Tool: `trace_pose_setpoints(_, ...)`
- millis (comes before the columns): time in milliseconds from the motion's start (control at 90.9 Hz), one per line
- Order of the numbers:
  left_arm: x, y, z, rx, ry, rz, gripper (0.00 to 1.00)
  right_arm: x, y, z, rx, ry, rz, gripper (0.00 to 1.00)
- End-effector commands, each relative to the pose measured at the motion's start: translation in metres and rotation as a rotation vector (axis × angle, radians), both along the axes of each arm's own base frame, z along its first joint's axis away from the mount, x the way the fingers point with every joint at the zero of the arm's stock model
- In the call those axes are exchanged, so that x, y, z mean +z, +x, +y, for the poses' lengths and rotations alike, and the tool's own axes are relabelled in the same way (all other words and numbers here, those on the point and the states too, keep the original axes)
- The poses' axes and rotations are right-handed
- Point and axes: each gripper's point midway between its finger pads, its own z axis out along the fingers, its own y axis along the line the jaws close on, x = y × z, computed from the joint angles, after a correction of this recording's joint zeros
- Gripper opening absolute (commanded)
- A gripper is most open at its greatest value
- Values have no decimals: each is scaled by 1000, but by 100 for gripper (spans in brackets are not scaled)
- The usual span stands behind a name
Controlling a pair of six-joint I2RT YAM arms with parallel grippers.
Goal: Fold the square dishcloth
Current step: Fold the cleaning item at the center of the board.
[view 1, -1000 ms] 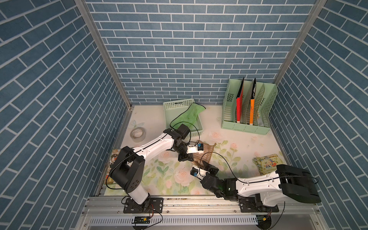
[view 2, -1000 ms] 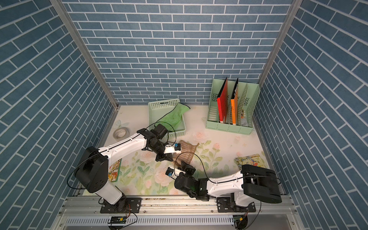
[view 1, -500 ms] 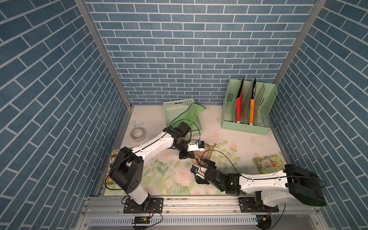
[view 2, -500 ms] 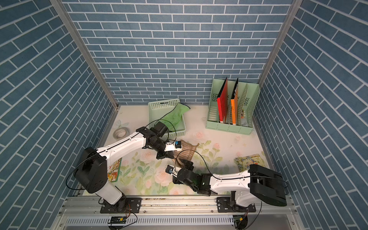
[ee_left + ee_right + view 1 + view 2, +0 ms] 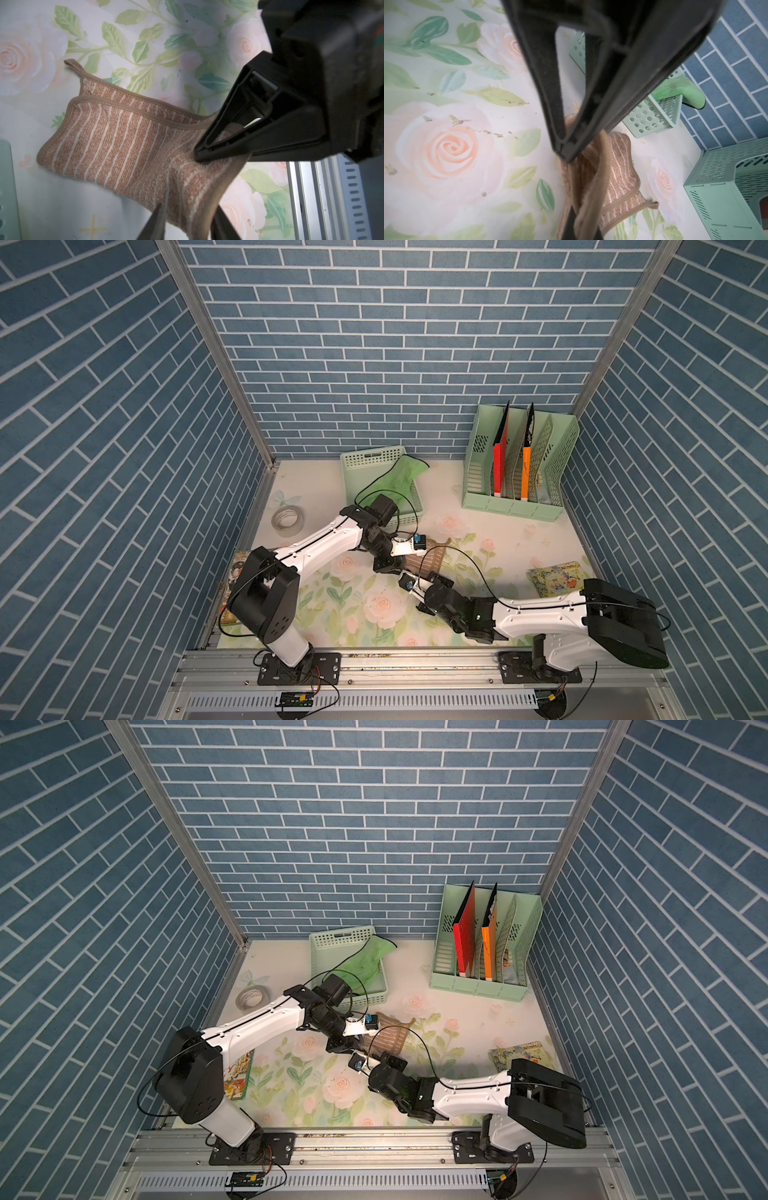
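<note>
the square dishcloth, terracotta towelling with pale stripes and tan binding, lies mid-worktop between the arms. it looks doubled over once. one end rests flat; the other is lifted and bunched.

the right hand is clenched on the tan border at that raised end. the left hand has its fingers parted either side of the same end, apparently released.

judging by this, one fold is in and the rest is unfinished. the two bound edges sit offset, the under layer and its hanging loop poking out.

the mint perforated plastic basket stands near, behind the cloth. bare floral worktop lies open toward the front rail and toward the mint file rack.
</note>
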Motion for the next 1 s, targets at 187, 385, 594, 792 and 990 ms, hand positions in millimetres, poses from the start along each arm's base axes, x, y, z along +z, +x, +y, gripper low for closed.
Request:
trace_pose_setpoints(187, 60, 37, 31, 146, -146, -197, 74, -3, 19, -6, -32, 155, 320, 0)
trace_pose_setpoints(385, 46, 34, 51, 158, -129, -220, 74, -17, 50, -14, -92, 223, 576, 0)
trace_pose_setpoints(594, 22, 19, 47, 103, -118, -138, 69, -33, 75, -16, -119, 236, 765, 0)
trace_pose_setpoints(792, 10, 8, 26, 44, -153, -101, 65, -60, 97, -13, -140, 188, 890, 0)
trace_pose_setpoints(990, -3, 27, 6, 69, -166, -174, 64, -74, 111, -13, -142, 190, 967, 0)
